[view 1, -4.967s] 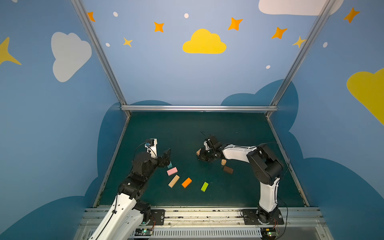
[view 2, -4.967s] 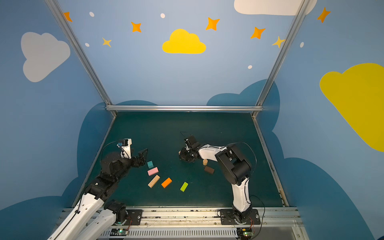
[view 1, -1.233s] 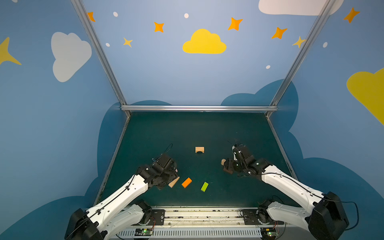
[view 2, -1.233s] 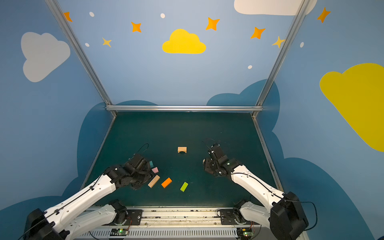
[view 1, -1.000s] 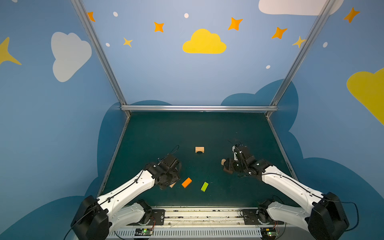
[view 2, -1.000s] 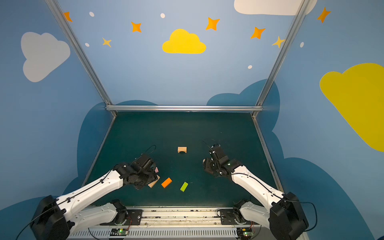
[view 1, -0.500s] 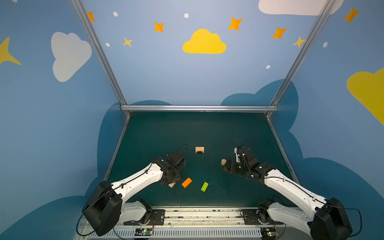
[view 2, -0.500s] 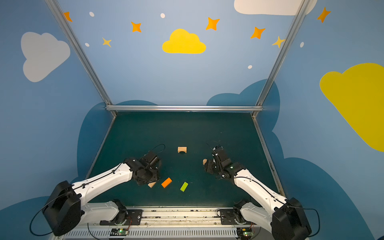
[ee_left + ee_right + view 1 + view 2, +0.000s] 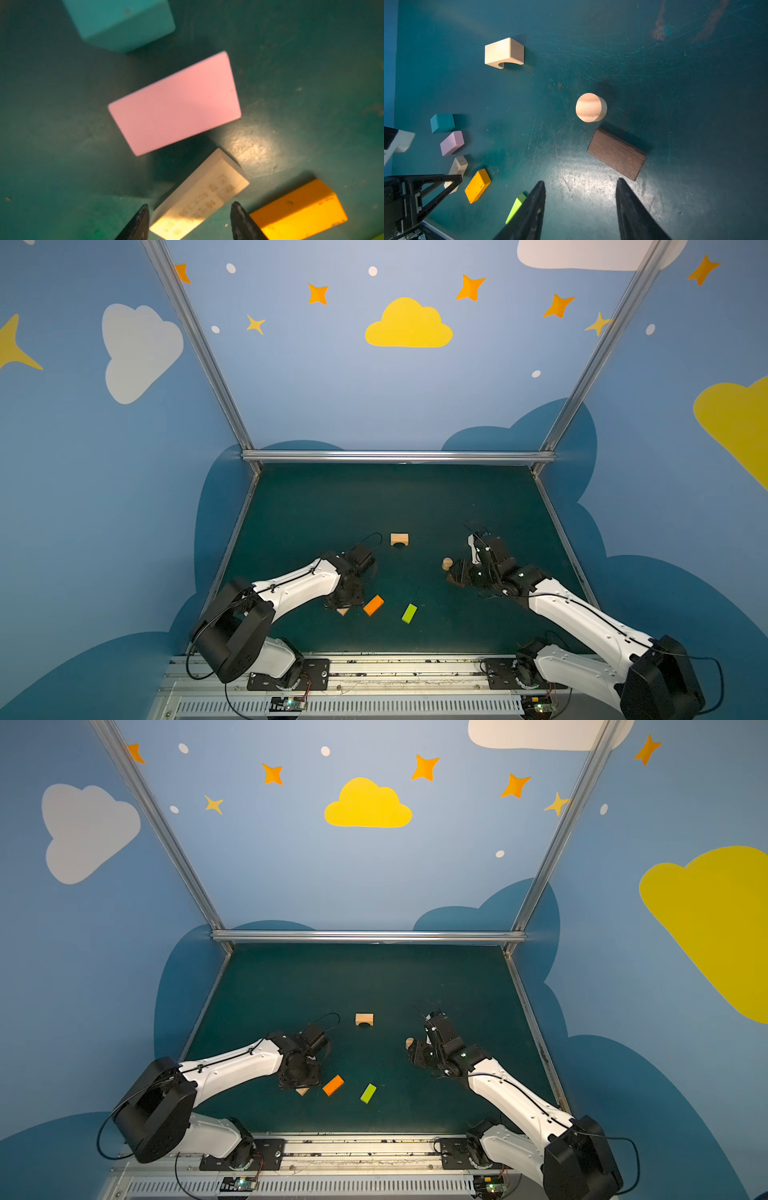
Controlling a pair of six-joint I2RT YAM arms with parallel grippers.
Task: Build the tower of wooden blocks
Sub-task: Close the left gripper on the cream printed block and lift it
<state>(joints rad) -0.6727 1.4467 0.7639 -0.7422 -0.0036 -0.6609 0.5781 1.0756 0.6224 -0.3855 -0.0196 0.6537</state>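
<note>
My left gripper is open and straddles the near end of the tan plank, with a gap on the orange side. Beyond it lie the pink brick and the teal cube; the orange brick lies beside one finger. In both top views only the plank's end shows under that gripper. My right gripper is open and empty, just short of the dark brown brick and the tan cylinder. The tan arch stands alone mid-mat. The lime green brick lies near the front.
The blocks sit on a dark green mat bounded by metal rails and blue walls. The orange brick lies between the plank and the lime brick. The left arm's frame shows in the right wrist view.
My left gripper has come down toward the front, from over the pink and teal blocks to over the plank, and its jaws have narrowed. My right gripper has moved up and right, from the tan arch to beside the cylinder and brown brick.
</note>
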